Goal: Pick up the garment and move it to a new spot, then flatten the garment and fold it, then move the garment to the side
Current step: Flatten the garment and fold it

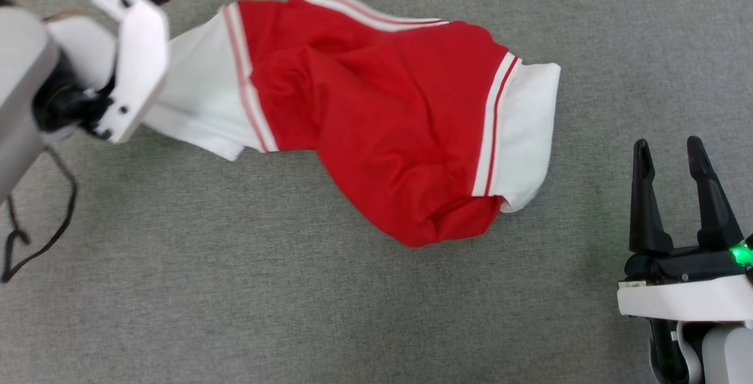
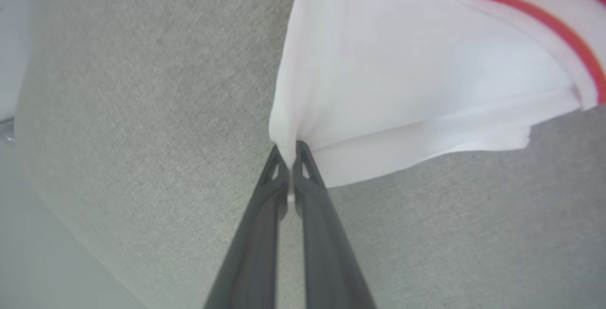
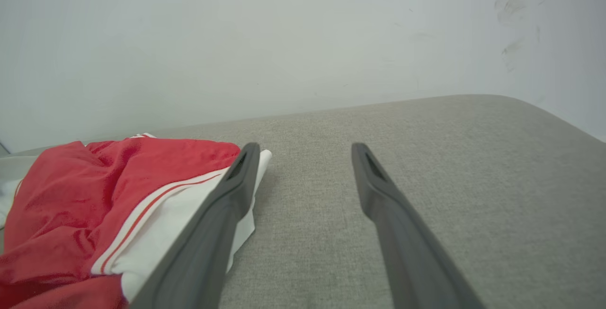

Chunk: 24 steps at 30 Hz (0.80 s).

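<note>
The garment, a red shirt with white sleeves and red-and-white striped trim, lies crumpled across the grey surface in the head view. My left gripper is shut on the edge of its white left sleeve, the cloth pinched between the two fingertips and pulled up. In the head view the left arm's white wrist housing covers that sleeve's end. My right gripper stands open at the lower right, apart from the garment's other white sleeve. That sleeve lies just left of the right gripper.
Grey woven cloth surface spreads all around the garment. A black cable hangs from the left arm at the left edge. A pale wall rises behind the surface's far rounded edge.
</note>
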Tool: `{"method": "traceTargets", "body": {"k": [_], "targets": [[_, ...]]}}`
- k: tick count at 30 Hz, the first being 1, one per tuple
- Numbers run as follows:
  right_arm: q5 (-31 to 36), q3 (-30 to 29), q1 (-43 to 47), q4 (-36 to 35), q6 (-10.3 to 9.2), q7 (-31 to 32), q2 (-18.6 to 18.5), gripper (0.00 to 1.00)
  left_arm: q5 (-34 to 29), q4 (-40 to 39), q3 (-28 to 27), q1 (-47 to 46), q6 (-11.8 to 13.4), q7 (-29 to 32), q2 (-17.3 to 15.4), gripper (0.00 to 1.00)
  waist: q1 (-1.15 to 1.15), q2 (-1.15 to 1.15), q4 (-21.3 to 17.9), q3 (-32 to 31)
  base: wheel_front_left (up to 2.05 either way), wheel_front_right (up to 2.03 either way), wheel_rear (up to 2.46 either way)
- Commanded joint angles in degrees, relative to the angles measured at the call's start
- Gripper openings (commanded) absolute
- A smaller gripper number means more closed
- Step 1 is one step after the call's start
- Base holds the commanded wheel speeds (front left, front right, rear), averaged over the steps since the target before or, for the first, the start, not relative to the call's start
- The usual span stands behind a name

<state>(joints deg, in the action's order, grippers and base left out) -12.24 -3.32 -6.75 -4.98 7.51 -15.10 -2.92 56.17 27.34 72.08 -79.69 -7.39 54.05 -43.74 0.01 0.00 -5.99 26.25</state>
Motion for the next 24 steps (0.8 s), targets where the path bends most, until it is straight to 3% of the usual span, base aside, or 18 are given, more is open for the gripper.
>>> {"method": "traceTargets", "body": {"k": [1, 10, 15, 16, 17, 20, 24], "targets": [[0.1, -0.1, 0.8, -0.1, -0.04, -0.1, 0.1, 1.0, 0.6, 1.0, 0.1, 2.4, 0.5, -0.6, -1.7, 0.0, -0.01, 0.0, 0.6, -0.6, 0.0, 0.0, 0.0], [0.6, 0.3, 1.6, -0.6, -0.04, -0.1, 0.1, 1.0, 0.2, 4.7, 0.5, 8.5, 3.1, -2.1, -7.8, 0.0, -0.01, 0.0, -0.7, -0.1, 0.0, 0.0, 0.0], [0.9, 0.0, 2.3, -0.4, -0.04, -0.1, 0.1, 1.0, 1.4, 5.3, -0.1, 10.9, 3.8, -4.3, -8.6, 0.0, -0.01, 0.0, -0.5, -0.8, 0.0, 0.0, 0.0], [1.1, -0.2, 2.4, -0.3, -0.04, -0.1, 0.1, 1.0, 2.2, 5.2, -0.9, 11.4, 4.0, -5.9, -7.9, 0.14, -0.01, 0.0, -0.3, -1.1, 0.0, 0.0, 0.0], [1.3, -0.2, 2.4, -0.2, -0.04, -0.1, 0.1, 1.0, 2.6, 4.9, -1.6, 11.7, 4.3, -8.0, -7.4, 1.0, -0.01, 0.0, 0.0, -1.6, 0.0, 0.0, 0.0], [1.8, -0.5, 3.1, 0.2, -0.04, -0.1, 0.1, 1.0, 2.4, 4.4, -3.8, 12.4, 4.7, -16.2, -7.0, 1.0, -0.01, 0.0, 1.0, -3.7, 0.0, 0.0, 0.0], [2.6, -2.0, 3.7, 0.1, -0.04, -0.1, 0.1, 1.0, 1.8, 2.4, -7.5, 14.9, 5.2, -32.1, -7.5, 1.0, -0.01, 0.0, 2.0, -7.2, 0.0, 0.0, 0.0]]}}
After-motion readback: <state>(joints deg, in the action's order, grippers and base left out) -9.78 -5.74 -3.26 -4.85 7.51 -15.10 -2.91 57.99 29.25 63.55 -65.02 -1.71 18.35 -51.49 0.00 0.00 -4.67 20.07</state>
